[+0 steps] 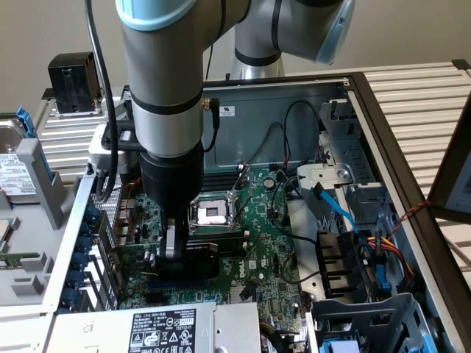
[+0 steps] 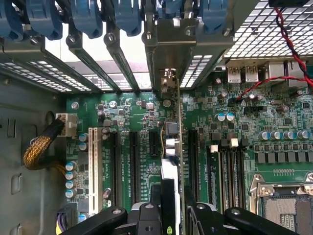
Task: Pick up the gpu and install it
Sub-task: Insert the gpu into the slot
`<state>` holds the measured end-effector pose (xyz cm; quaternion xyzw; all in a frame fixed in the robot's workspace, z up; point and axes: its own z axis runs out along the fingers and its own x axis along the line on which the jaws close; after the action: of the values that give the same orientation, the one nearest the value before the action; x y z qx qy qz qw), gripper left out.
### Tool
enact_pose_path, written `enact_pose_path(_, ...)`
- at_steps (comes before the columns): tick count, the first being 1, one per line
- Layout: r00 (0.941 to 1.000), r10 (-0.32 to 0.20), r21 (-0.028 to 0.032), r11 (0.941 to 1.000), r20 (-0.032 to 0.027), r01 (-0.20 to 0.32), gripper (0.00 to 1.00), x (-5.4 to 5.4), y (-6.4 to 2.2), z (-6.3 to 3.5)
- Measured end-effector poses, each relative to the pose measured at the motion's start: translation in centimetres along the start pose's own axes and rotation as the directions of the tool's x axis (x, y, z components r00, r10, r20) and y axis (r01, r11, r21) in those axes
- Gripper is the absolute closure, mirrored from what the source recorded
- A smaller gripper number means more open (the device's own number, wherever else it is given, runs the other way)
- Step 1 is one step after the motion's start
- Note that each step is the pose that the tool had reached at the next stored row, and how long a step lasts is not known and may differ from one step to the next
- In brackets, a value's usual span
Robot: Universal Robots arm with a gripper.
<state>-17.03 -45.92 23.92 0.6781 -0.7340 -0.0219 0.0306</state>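
Observation:
The gpu [image 1: 200,262], a small card with a black fan shroud, is low over the green motherboard [image 1: 268,246] inside the open PC case, below the CPU socket [image 1: 213,213]. My gripper [image 1: 171,248] is shut on it. In the wrist view the gpu [image 2: 172,144] appears edge-on and upright between my fingers [image 2: 146,218], in line with the black expansion slots [image 2: 133,161]. Its metal end bracket [image 2: 171,58] meets the rear slot openings of the case. Whether its lower edge sits in a slot is hidden.
Blue slot latches [image 2: 88,17] line the case's rear wall. A power supply [image 1: 165,327] and a drive cage [image 1: 368,320] stand along the case's near side. Black cables [image 1: 294,132] and a red wire [image 2: 288,41] cross the board. A hard drive [image 1: 13,173] lies outside the case.

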Motion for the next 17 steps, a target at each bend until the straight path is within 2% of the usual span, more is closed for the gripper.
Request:
enact_pose_path(9,1.0,0.0,-0.0001,1.0,0.0004,0.0,0.72,0.0,-0.01,0.15)
enact_pose_path(17,1.0,-0.001,-0.0006,1.0,0.0067,0.001,0.72,-0.01,-0.02,0.16)
